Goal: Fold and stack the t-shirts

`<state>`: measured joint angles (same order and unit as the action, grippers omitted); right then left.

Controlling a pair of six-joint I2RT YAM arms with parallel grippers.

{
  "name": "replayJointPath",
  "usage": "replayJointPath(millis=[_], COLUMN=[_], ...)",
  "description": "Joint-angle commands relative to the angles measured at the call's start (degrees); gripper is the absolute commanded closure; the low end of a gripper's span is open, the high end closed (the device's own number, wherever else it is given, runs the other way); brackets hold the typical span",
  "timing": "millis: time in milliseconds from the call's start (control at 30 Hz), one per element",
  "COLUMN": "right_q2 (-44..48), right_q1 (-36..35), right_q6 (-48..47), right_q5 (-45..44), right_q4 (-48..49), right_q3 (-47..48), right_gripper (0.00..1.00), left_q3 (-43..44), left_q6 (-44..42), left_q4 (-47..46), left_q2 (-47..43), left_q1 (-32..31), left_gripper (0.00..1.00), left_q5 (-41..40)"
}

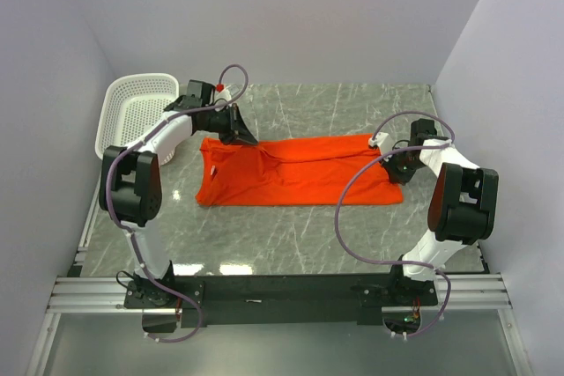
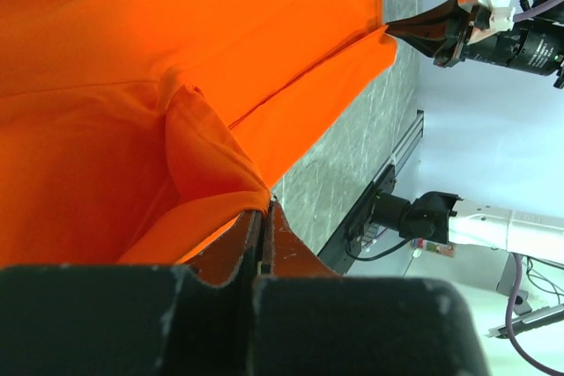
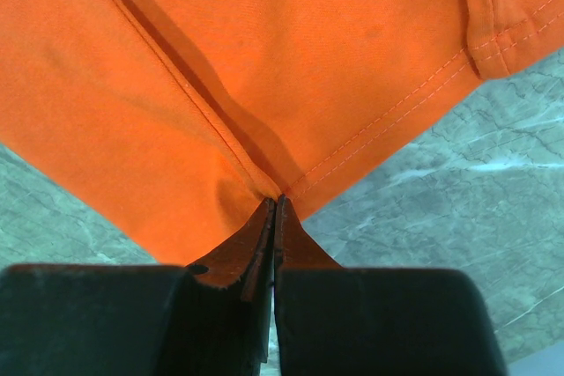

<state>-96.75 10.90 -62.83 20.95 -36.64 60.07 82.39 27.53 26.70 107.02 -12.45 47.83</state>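
Our left gripper point(image 2: 264, 207) and right gripper point(image 3: 276, 203) are pinching opposite ends of the orange-red t-shirt point(image 1: 295, 173); we are holding it spread over the table point(image 1: 352, 239)

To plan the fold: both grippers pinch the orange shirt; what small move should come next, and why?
Probably open both grippers, to let go of the shirt. The left gripper and right gripper are shut on opposite ends of the t-shirt, which lies spread along the table.
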Motion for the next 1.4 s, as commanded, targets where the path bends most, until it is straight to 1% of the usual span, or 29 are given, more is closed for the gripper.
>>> replayJointPath(millis=[0,367,500,767,967,1000,1033,1067,1100,1133,1167,1200,1233,1267,1300,1333,1367], right_q2=[-0.37,-0.19,-0.28,-0.37,-0.11,-0.02,-0.02,0.33,0.68,1.21,3.30,4.80,6.38,7.88,10.50,11.66,13.06], right_q1=[0.44,0.36,0.44,0.44,0.35,0.44,0.44,0.44,0.36,0.35,0.44,0.36,0.27,0.35,0.09,-0.69,-1.31], right_q6=[0.43,0.34,0.34,0.42,0.60,0.69,0.78,1.65,2.61,3.75,5.59,6.92,8.41,10.25,10.97,11.41,11.32], right_q5=[0.14,-0.03,-0.03,-0.03,0.06,0.06,0.14,0.14,0.14,0.58,1.02,1.20,2.07,2.60,3.39,4.53,5.41], right_q4=[0.87,1.05,1.05,1.05,1.05,1.05,1.13,1.40,2.01,2.28,2.54,4.28,4.91,5.09,5.09,4.57,3.69], right_q3=[2.59,2.42,2.42,2.50,2.59,2.59,2.59,2.59,2.68,2.77,2.42,2.07,1.72,1.45,1.45,1.54,2.15], right_gripper=[0.97,0.96,0.96,0.95,0.91,0.87,0.82,0.74,0.72,0.71,0.64,0.62,0.59,0.56,0.48,0.44,0.40], left_q3=[4.00,9.89,10.69,10.25,12.88,13.41,14.37,14.73,15.16,15.43,15.87,16.05,16.57,16.84,17.19,17.71,17.46], left_q6=[-3.53,-6.08,-6.44,-5.21,-4.77,-4.59,-4.42,-4.33,-3.98,-3.54,-3.27,-3.10,-2.66,-2.48,-2.48,-2.22,-2.04], left_q4=[1.60,5.03,5.73,5.38,6.61,7.05,7.31,7.32,7.32,6.62,6.35,5.83,5.04,4.77,4.68,4.77,4.16], left_q2=[1.08,6.88,8.11,8.46,10.31,10.92,11.19,11.28,11.10,10.67,10.23,8.83,8.12,7.51,6.19,5.48,4.52], left_q1=[0.32,1.02,1.55,2.60,2.69,2.69,2.69,2.69,2.69,2.69,2.69,2.69,2.60,2.60,2.60,2.60,2.60], left_gripper=[0.99,0.99,0.99,0.99,0.96,0.95,0.89,0.87,0.84,0.81,0.74,0.69,0.60,0.58,0.58,0.57,0.57], left_q5=[2.00,2.35,2.17,-1.34,-4.06,-5.11,-5.64,-6.34,-7.39,-10.19,-11.87,-13.45,-14.95,-18.36,-19.78,-21.19,-24.86])
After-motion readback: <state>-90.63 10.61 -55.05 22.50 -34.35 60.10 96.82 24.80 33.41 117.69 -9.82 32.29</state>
